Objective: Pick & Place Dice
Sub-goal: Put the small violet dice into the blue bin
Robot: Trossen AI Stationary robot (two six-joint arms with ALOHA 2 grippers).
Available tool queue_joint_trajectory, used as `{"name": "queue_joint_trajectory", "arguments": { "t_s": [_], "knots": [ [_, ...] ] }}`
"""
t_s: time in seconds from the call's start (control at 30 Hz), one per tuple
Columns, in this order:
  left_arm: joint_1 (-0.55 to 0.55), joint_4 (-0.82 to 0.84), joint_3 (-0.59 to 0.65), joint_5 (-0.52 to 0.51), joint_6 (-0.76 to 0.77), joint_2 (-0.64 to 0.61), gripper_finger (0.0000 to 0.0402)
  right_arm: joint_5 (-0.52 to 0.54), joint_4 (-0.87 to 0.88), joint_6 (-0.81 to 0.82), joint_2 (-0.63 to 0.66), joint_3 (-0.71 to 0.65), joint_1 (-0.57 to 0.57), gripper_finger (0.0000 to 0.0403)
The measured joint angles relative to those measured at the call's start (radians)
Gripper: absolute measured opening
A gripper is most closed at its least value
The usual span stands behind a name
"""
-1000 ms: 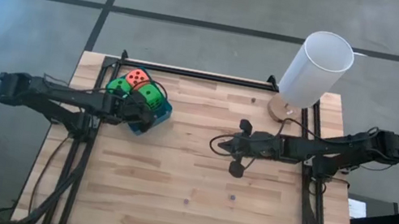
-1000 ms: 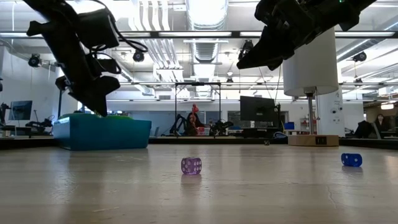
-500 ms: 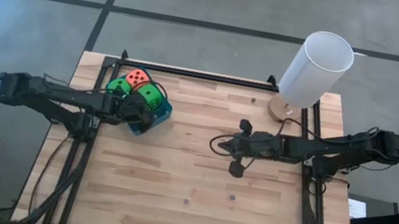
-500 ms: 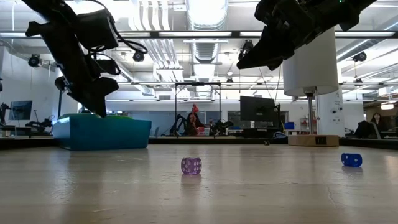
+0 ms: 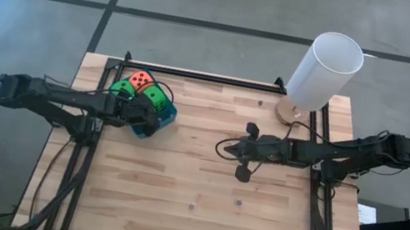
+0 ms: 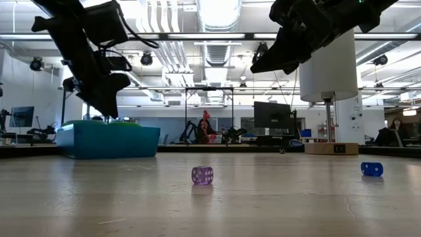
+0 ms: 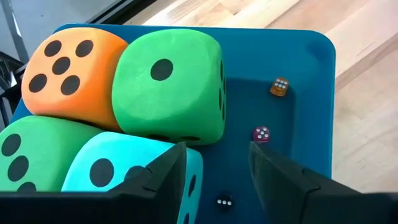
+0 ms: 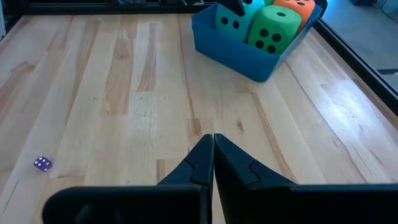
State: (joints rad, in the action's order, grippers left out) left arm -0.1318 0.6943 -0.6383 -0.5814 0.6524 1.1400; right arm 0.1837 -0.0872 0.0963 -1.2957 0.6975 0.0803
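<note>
The blue tray [image 7: 323,74] sits at the table's far left [image 5: 170,112]. It holds the orange-red die [image 7: 65,74], two bright green dice [image 7: 168,81] [image 7: 25,155] and the teal die [image 7: 115,171], packed side by side on its floor. My left gripper [image 7: 217,168] hovers open above the tray's near side [image 5: 148,120], over the teal die and the bare floor. My right gripper [image 8: 213,138] is shut and hangs above the bare mid-table [image 5: 226,148].
Three tiny dice lie on the tray floor: brown [image 7: 279,86], pink [image 7: 261,133], black [image 7: 224,201]. A tiny purple die [image 6: 202,175] and a blue one [image 6: 371,169] rest on the wood. A white cylinder lamp [image 5: 325,68] stands at the far right edge.
My left gripper has risen a little above the tray; its fingers stay open. The dice and the right arm have kept still.
</note>
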Motion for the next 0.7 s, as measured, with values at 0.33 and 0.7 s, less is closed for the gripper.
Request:
{"name": "queue_joint_trajectory", "arguments": {
  "t_s": [0.33, 0.7],
  "knots": [
    [0.002, -0.006, -0.029, 0.071, 0.002, 0.0, 0.0168, 0.0, 0.002, -0.004, 0.0, 0.0, 0.0, 0.0008],
    [0.131, -0.044, -0.092, 0.085, -0.032, 0.0, 0.0178, -0.024, 0.173, 0.01, 0.047, 0.0, 0.002, 0.0008]
  ]
}}
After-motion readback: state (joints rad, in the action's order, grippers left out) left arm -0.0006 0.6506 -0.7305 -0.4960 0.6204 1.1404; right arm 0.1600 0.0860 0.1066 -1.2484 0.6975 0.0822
